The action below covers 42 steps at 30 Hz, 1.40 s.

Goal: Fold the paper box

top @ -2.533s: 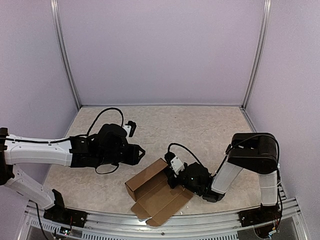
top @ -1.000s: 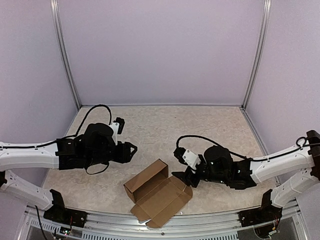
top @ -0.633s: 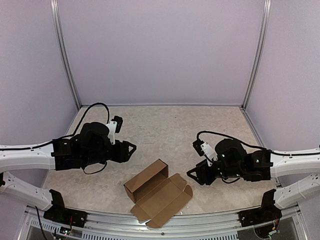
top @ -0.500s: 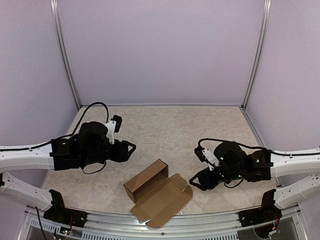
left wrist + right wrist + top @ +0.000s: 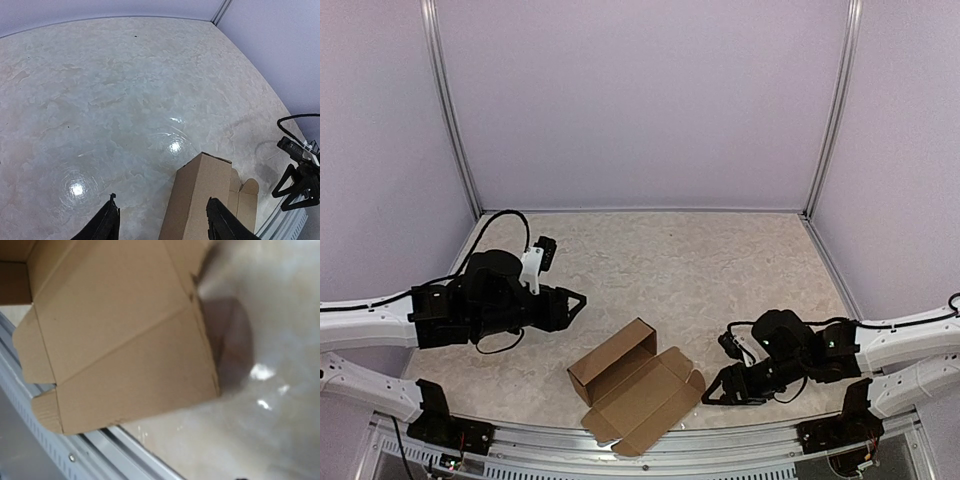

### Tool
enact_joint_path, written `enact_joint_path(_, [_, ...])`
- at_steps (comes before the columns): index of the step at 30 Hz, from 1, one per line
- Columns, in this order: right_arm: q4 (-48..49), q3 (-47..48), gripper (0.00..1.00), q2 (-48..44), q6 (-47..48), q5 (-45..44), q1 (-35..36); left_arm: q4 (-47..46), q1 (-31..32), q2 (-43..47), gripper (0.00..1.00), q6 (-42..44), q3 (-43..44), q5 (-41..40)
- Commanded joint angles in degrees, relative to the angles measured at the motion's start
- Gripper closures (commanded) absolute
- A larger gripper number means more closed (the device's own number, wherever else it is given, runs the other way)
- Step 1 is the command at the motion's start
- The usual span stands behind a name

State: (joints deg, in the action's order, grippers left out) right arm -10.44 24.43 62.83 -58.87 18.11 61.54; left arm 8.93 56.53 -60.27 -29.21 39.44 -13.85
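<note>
Left arm: the white and black arm point(image 5: 380, 318) reaches in low from the left edge, with a black cable point(image 5: 503, 224) looping over its wrist.
Left gripper: the left gripper point(image 5: 578, 300) points toward the middle of the table and hangs above the surface, left of the box and apart from it. In its wrist view the two black fingers point(image 5: 109, 222) are spread wide with nothing clasped. The box end shows lower down between them, untouched.
Box: the paper box point(image 5: 638, 388) lies near the front edge of the table, between the two grippers. One long part stands up as an open brown trough with a closed end point(image 5: 200, 197) facing the back. The rest is a flat creased panel with tabs point(image 5: 120, 340), spread toward the front right. Its nearest flaps reach the rail.
Right gripper: the right gripper point(image 5: 717, 387) sits low over the table, just right of the flat panel. No contact with the cardboard shows. From the left wrist view its fingers point(image 5: 289, 192) look parted and hold nothing. Its own camera shows only cardboard, table and rail.
Right arm: the right arm point(image 5: 910, 340) stretches in from the right edge, close to the table.
Table: the table point(image 5: 700, 250) is pale and marbled, with glare spots.
Rail: a grey metal rail point(image 5: 740, 445) runs along the near edge.
</note>
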Motion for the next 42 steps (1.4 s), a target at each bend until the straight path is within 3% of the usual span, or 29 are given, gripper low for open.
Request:
enact_joint_path(1, [12.25, -4.46, 0.39, 2.49, -9.66, 2.38, -0.45, -1.21, -0.13, 0.92, 0.43, -0.32, -1.44, 1.49])
enact_joint_path(6, [25.4, -9.27, 0.39, 7.57, -16.87, -0.09, -0.24, -1.11, 0.06, 1.07, 0.43, -0.52, -1.77, 1.72])
enact_joint_path(18, [45.26, -12.61, 0.4, 20.59, -24.58, -7.31, 2.89, -0.14, -0.03, 2.09, 0.43, -0.18, -2.09, 0.67])
enact_joint_path(29, [51.03, -8.88, 0.45, 29.37, -20.64, -10.01, 3.8, 0.91, 0.02, 1.24, 0.43, -0.65, -0.9, 0.24])
enact_joint_path(42, [44.98, -4.45, 0.9, 23.93, -11.75, -13.2, 2.9, 3.77, 0.05, 0.33, 0.43, -0.5, 1.63, -1.0])
